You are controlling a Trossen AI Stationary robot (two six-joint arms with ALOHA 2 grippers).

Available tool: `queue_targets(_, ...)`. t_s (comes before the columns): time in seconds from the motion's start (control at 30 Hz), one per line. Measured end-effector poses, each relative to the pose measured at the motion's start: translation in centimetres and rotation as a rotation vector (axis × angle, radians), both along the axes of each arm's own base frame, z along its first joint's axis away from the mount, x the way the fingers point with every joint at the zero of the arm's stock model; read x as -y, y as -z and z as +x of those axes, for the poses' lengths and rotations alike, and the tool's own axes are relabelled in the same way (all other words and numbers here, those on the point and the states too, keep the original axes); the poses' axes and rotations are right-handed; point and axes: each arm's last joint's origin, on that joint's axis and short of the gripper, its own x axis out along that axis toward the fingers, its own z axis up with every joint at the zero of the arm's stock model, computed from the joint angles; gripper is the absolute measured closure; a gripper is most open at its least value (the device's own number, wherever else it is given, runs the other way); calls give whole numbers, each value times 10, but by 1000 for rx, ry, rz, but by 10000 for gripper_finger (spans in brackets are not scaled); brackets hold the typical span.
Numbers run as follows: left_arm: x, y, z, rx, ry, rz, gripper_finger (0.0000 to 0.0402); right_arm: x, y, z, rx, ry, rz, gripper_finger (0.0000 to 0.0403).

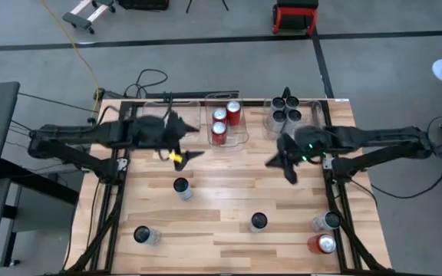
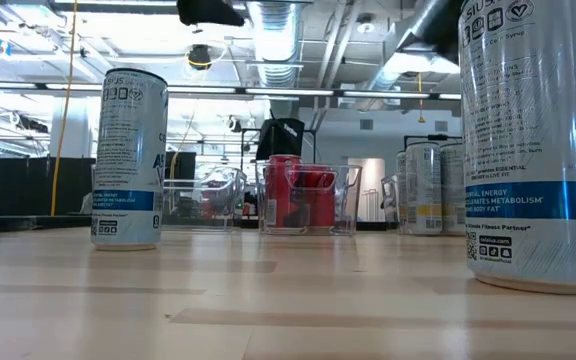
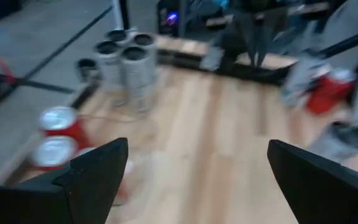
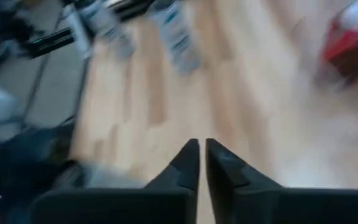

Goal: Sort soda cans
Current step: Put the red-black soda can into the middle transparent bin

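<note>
Three red soda cans stand in a clear bin at the far middle of the table. Several silver-grey cans with dark tops stand in a second clear bin to its right. Loose silver cans stand upright on the table, and one red can stands at the near right. My left gripper is open and empty, above the table just left of the red cans' bin. My right gripper is shut and empty, above the table's middle right.
The bins stand along the table's far edge. Black frame rails run down both sides of the wooden table. In the low view one silver can stands close at the right and another at the left. Bare wood lies between the loose cans.
</note>
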Motion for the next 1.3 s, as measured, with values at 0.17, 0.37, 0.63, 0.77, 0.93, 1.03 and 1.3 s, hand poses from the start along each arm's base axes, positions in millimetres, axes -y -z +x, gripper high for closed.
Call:
queue_targets(0.17,28,26,3,98,88,-65,19,-34,6,-21,-150,-35,121,298)
queue_targets(0.37,41,40,6,117,101,-30,19,-64,8,-35,-260,-12,226,226)
queue_targets(0.63,45,41,10,123,76,3,19,-98,3,-41,-453,61,359,197)
queue_targets(0.77,48,47,12,91,86,11,19,-123,1,-38,-526,84,409,204)
queue_targets(0.93,57,48,13,90,92,48,19,-158,5,-36,-675,114,498,213)
queue_targets(1.03,61,47,13,104,110,74,19,-178,7,-36,-758,145,544,221)
queue_targets(1.3,63,44,13,121,126,112,19,-231,10,-48,-964,294,652,248)
